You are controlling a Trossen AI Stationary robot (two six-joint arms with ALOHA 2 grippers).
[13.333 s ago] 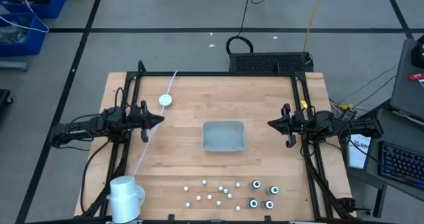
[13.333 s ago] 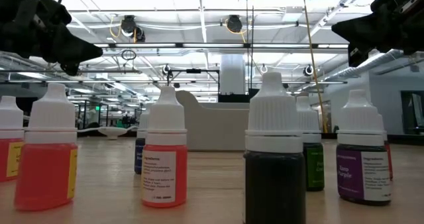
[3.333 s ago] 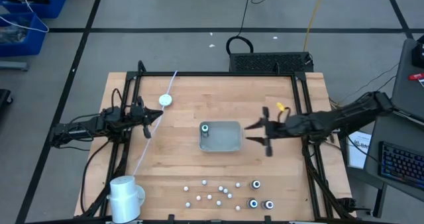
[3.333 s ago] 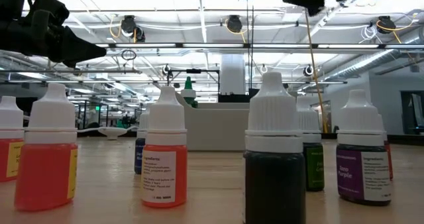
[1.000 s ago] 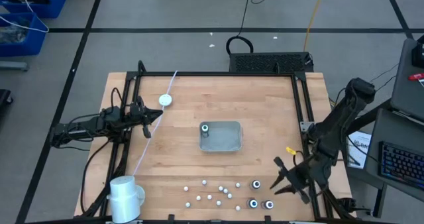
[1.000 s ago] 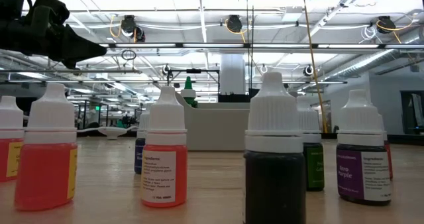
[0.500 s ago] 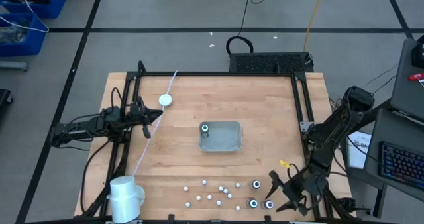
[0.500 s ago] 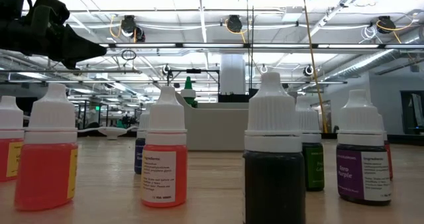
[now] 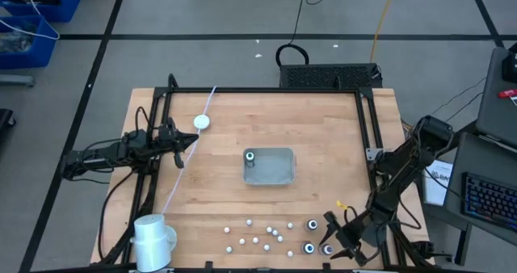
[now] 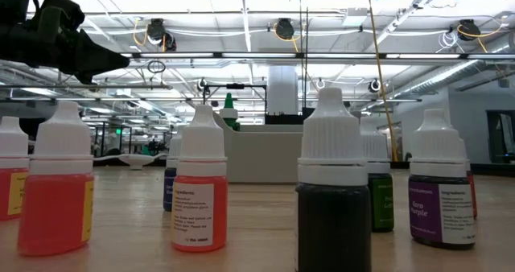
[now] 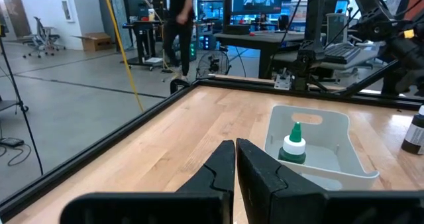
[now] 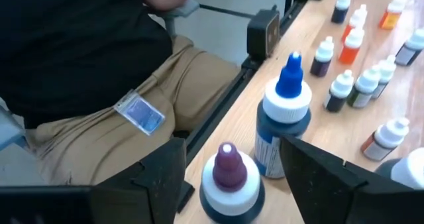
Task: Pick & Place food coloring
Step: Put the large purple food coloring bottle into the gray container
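Observation:
Three food coloring bottles (image 9: 311, 224) stand on their bases near the table's near right corner. One with a green tip (image 11: 293, 144) stands upright in the grey tray (image 9: 279, 176) at mid-table. My right gripper (image 12: 230, 151) is open and low at that corner. Its fingers stand on either side of a purple-tipped bottle (image 12: 228, 184) without touching it, and a blue-tipped bottle (image 12: 283, 118) stands just beyond. My left gripper (image 11: 234, 159) is shut, holds nothing, and hovers at the table's left, pointing toward the tray.
Several small white-capped bottles (image 9: 258, 234) stand along the near edge, left of the three. A white roll (image 9: 153, 239) sits at the near left and a white disc with a cord (image 9: 202, 121) at the far left. A person (image 12: 86, 65) sits close to the near right corner.
My right gripper has moved toward the table's near edge and a little left, coming down to the bottles at the near right corner. The green-tipped bottle has moved from that corner into the tray.

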